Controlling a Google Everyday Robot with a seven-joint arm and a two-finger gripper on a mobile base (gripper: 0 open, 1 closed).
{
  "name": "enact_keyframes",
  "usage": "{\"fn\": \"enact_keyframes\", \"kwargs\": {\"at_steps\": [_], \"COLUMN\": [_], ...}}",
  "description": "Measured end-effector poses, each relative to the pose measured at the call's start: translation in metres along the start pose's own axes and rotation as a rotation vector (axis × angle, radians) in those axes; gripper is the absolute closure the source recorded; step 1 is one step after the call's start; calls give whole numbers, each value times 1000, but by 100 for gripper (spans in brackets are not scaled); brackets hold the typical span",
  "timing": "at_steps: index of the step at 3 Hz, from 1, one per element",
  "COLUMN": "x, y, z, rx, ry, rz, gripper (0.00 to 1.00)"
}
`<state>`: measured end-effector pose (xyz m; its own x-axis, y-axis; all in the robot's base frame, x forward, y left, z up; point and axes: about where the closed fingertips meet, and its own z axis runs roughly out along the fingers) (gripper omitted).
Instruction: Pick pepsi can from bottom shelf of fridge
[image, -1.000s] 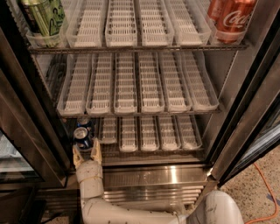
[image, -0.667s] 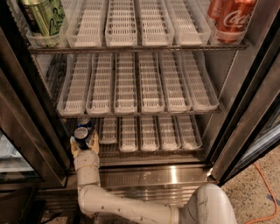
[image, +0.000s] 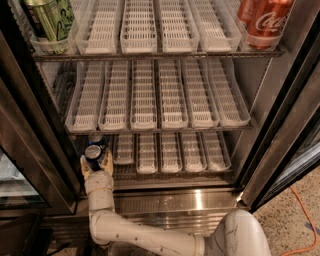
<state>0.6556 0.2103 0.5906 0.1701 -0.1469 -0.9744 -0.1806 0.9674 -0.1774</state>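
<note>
Lower left of the frame: your gripper (image: 95, 159) is closing around the pepsi can (image: 93, 151), dark blue with a silver top, at the left end of the bottom shelf (image: 175, 176) in the fridge (image: 252, 110).

At left end of bottom shelf (image: 175, 175): pepsi can (image: 93, 151), between open fingers of end effector (image: 95, 158); trays (image: 170, 151) to right.

Cream-white hand (image: 95, 164) at the dark wire bottom shelf (image: 172, 176), small dark blue silver-topped pepsi can (image: 93, 152) at it, white slotted trays (image: 170, 152) rightward.
</note>
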Motion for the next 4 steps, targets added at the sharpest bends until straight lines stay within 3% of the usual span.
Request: {"fn": "enact_keyframes", "kwargs": {"at_steps": [2,3,4], "x": [0,0,-1], "y": [0,0,0], "z": [0,0,0], "rx": [0,0,1], "ry": [0,0,-1], "rz": [0,0,0], "gripper": [92,100,100]}}
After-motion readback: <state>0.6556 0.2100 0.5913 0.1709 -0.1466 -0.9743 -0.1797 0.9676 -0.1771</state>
